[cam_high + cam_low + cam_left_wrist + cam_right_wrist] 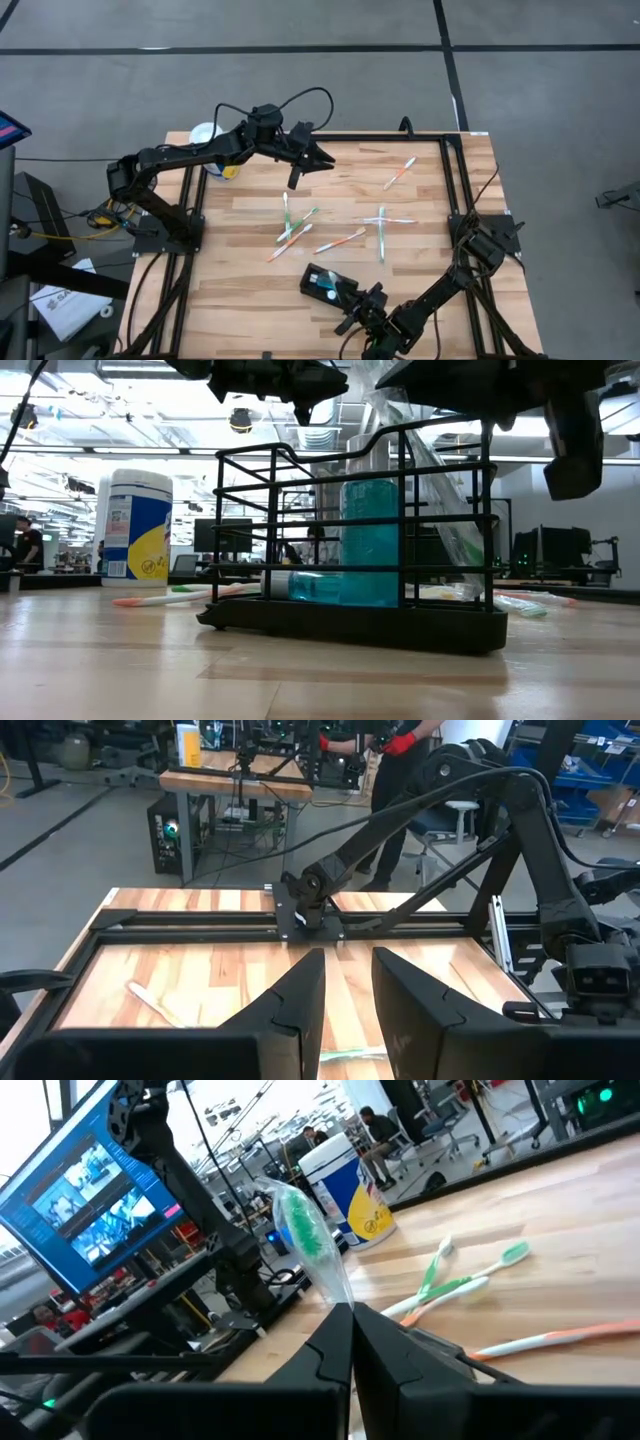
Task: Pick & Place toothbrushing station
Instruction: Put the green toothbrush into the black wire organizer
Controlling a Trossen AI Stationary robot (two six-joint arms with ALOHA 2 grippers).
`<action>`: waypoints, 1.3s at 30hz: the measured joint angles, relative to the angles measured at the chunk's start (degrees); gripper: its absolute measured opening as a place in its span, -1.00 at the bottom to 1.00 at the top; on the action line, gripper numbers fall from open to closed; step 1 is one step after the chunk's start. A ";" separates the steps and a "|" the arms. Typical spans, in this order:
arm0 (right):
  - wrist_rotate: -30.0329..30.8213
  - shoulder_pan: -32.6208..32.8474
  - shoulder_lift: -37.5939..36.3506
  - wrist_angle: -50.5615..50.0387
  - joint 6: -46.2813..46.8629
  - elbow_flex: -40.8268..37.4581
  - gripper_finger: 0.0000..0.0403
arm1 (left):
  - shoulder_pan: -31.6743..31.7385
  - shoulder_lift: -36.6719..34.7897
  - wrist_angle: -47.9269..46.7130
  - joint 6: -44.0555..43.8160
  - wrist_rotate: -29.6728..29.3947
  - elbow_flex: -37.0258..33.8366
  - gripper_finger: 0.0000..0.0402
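Canister [207,135] with a white lid and a blue-and-yellow label stands at the far left corner of the wooden table [420,215], partly under the left arm. From there the left arm reaches across the far edge, and the left gripper [322,160] hangs above the boards near the far middle; in its wrist view the two dark fingers [290,1010] stand narrowly apart with bare wood between them and nothing in them.

Toothbrushes lie scattered over the middle of the table: a crossed cluster of green-and-white ones [291,222] left of centre, an orange-and-white toothbrush [340,241] just beside them, two more crossing each other [381,228] to the right, and a single one [399,173] apart toward the far right.

Near the front edge, about the middle, sits the toothbrushing station [329,284], a black wire-sided holder resting flat on the wood. The low view shows a teal bottle [370,540] upright inside it.

Just right of the station is the right gripper [362,308], the right arm coming in from the near right corner. Its fingers are pressed together on a plastic-wrapped green toothbrush [305,1235], which sticks up from the fingertips over the holder.
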 joint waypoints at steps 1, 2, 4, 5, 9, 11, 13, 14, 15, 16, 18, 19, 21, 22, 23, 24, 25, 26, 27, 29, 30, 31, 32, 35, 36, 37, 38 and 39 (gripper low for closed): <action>-0.03 0.04 0.00 0.00 0.34 0.00 -1.00 | 0.00 0.00 0.00 0.00 0.00 0.00 -0.60; -0.05 0.08 0.00 -0.05 0.33 0.00 -1.00 | 0.00 0.00 0.00 0.00 0.00 0.00 -0.60; -0.21 0.09 0.00 -0.07 -0.26 0.00 -1.00 | 0.00 0.00 0.02 0.00 0.00 0.00 -0.60; -0.23 0.09 0.00 -0.09 -0.32 0.00 -1.00 | 0.00 0.00 0.04 0.00 -0.01 0.00 -0.60; -0.53 0.29 0.00 -0.30 0.40 0.00 -1.00 | 0.00 0.00 0.32 -0.02 -0.02 0.00 -0.60; -0.99 0.38 0.03 -1.19 0.44 -0.02 -1.00 | 0.00 0.02 0.46 -0.02 0.00 0.00 -0.60; -1.19 0.48 0.08 -2.53 1.41 -0.04 -1.00 | 0.00 0.02 0.46 -0.02 -0.02 0.00 -0.60; -1.16 0.50 0.11 -3.09 2.33 -0.04 -1.00 | 0.00 0.02 0.50 -0.02 -0.01 0.00 -0.60; -1.20 0.54 0.11 -3.74 3.38 -0.04 -1.00 | 0.00 0.02 0.54 -0.02 0.00 0.00 -0.60; -1.24 0.71 0.11 -4.40 4.44 -0.04 -1.00 | 0.00 0.02 0.63 -0.07 0.00 0.00 -0.60; -1.29 0.98 0.11 -5.94 5.29 -0.07 -1.00 | 0.00 0.02 0.87 -0.30 0.00 0.00 -0.60; -1.28 1.05 0.15 -6.33 5.30 -0.07 -1.00 | 0.00 0.02 0.89 -0.31 0.00 0.00 -0.60; -1.36 1.05 0.15 -6.21 5.12 -0.09 -1.00 | 0.00 0.04 0.90 -0.47 0.00 0.00 -0.60; -1.36 1.03 0.15 -6.20 5.98 -0.09 -1.00 | -0.04 0.05 0.92 -0.87 0.00 0.00 -0.60; -1.36 1.03 0.15 -6.23 6.96 -0.09 -1.00 | -0.04 0.04 0.94 -1.32 0.00 0.00 -0.60; -1.34 1.03 0.15 -6.28 7.64 -0.09 -1.00 | -0.04 0.04 0.94 -1.63 0.00 0.00 -0.60; -1.35 1.05 0.15 -6.37 7.81 -0.09 -1.00 | -0.04 0.06 0.94 -1.76 0.00 0.00 -0.60; -1.34 1.05 0.15 -6.45 7.66 -0.09 -1.00 | -0.04 0.07 0.94 -1.79 0.03 0.00 -0.60; -1.34 1.03 0.15 -6.42 7.28 -0.09 -1.00 | -0.04 0.07 0.94 -1.85 0.02 0.00 -0.60; -1.49 1.01 -0.15 -6.49 7.52 -0.15 -0.98 | -0.04 0.07 0.94 -2.00 0.00 0.00 -0.60; -1.74 0.90 -0.26 -6.25 8.68 -0.15 -0.96 | -0.04 0.07 0.94 -2.43 0.01 0.00 -0.60; -1.89 0.90 -0.30 -6.14 10.70 -0.15 -0.93 | -0.04 0.07 0.96 -2.79 0.00 0.00 -0.60; -1.89 0.99 -0.31 -6.29 12.41 -0.15 -0.88 | -0.04 0.07 0.96 -3.02 0.00 0.00 -0.60; -1.84 1.65 -0.33 -6.19 13.91 -0.15 -0.69 | -0.04 0.07 0.96 -3.04 0.00 0.00 -0.60; -1.80 1.94 -0.33 -6.10 13.89 -0.13 -0.62 | -0.04 0.07 0.96 -3.04 0.00 0.00 -0.60; -1.85 2.19 -0.41 -6.09 13.89 -0.13 -0.55 | -0.04 0.07 0.96 -3.04 0.00 0.00 -0.60; -2.07 2.49 -0.60 -6.10 13.93 -0.15 -0.48 | -0.04 0.07 0.96 -3.04 0.00 0.00 -0.60; -2.13 2.74 -0.70 -5.74 13.93 -0.15 -0.41 | -0.04 0.07 0.96 -3.04 0.02 0.00 -0.60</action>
